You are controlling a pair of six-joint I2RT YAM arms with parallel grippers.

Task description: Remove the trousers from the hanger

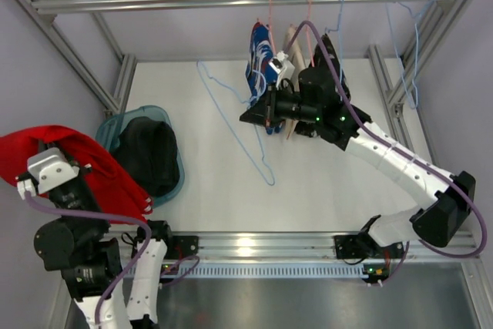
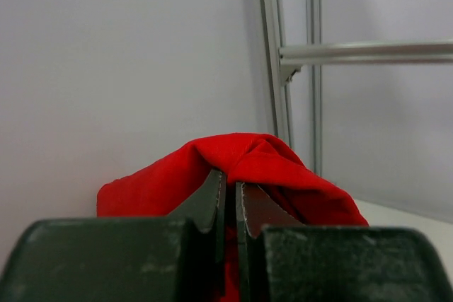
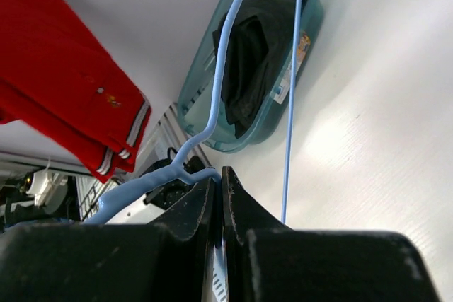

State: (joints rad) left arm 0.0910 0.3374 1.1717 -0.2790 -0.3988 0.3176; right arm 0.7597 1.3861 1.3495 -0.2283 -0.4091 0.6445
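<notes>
At the left edge: left fingers (image 2: 205, 203) pinched together on red trousers (image 2: 262, 164), held aloft.
Right fingers (image 3: 191, 206): clamped on blue hanger (image 3: 141, 186).
Teal tub (image 1: 115, 127): black trousers (image 1: 146, 152) inside.

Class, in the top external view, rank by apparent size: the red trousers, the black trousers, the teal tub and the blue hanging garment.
1. Red trousers and teal tub: near alike; the red pair is held up nearer the camera, so unranked.
2. Black trousers, inside the tub.
3. Blue garment, seen edge-on.
</notes>
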